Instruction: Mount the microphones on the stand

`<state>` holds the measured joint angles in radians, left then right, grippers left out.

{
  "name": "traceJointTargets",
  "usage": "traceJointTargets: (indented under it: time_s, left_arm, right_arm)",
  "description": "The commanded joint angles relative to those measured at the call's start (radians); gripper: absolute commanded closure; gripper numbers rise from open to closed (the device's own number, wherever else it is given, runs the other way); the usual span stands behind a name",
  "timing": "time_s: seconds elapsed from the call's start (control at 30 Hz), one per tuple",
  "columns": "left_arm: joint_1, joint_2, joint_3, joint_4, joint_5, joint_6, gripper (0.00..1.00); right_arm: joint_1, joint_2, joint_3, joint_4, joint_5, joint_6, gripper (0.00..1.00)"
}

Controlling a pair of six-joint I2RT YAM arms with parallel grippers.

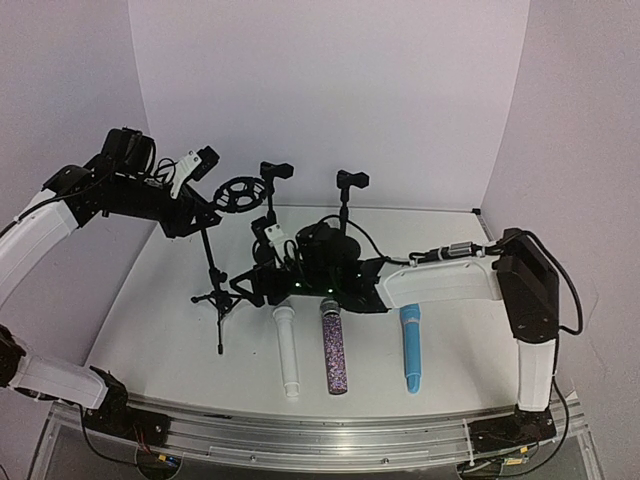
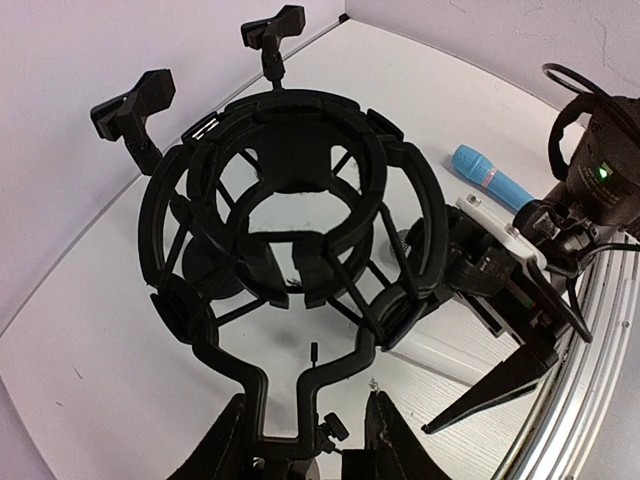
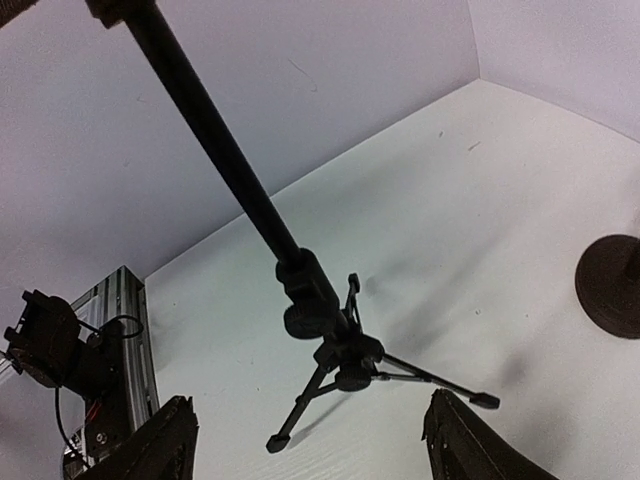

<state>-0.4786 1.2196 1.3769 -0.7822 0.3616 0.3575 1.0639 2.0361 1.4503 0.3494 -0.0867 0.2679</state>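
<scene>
Three microphones lie on the counter (image 1: 150,330), none on a stand.
The white microphone (image 1: 288,352), purple microphone (image 1: 333,352) and blue microphone (image 1: 410,350) lie side by side at the lower centre of the top view. The left claw (image 2: 310,420), upper left there, is closed on the stem of the cage mount (image 2: 300,160). The right claw (image 3: 310,425) is wide, facing the tripod stand (image 3: 335,355).

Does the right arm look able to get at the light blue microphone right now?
Probably yes. The light blue microphone lies uncovered, apart from the purple microphone. The right gripper is open and empty, though out by the tripod stand, so the arm would have to draw back.
</scene>
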Motion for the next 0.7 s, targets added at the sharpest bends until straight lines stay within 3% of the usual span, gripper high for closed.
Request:
traceJointTargets:
  time_s: [0.0, 0.2, 0.33, 0.67]
  left_arm:
    - [0.001, -0.023, 0.044, 0.041, -0.01, -0.021, 1.0]
    - [0.001, -0.035, -0.011, 0.085, -0.001, -0.06, 1.0]
    - [0.001, -0.038, -0.014, 0.083, 0.004, -0.061, 1.0]
    - [0.001, -0.026, -0.018, 0.086, 0.014, -0.053, 1.0]
  right_arm:
    - [0.047, 0.069, 0.084, 0.104, 0.062, -0.163, 0.27]
    - [0.073, 0.166, 0.146, 0.128, 0.15, -0.328, 0.43]
    - [0.074, 0.201, 0.179, 0.15, 0.188, -0.402, 0.48]
    - [0.075, 0.249, 0.229, 0.156, 0.18, -0.428, 0.61]
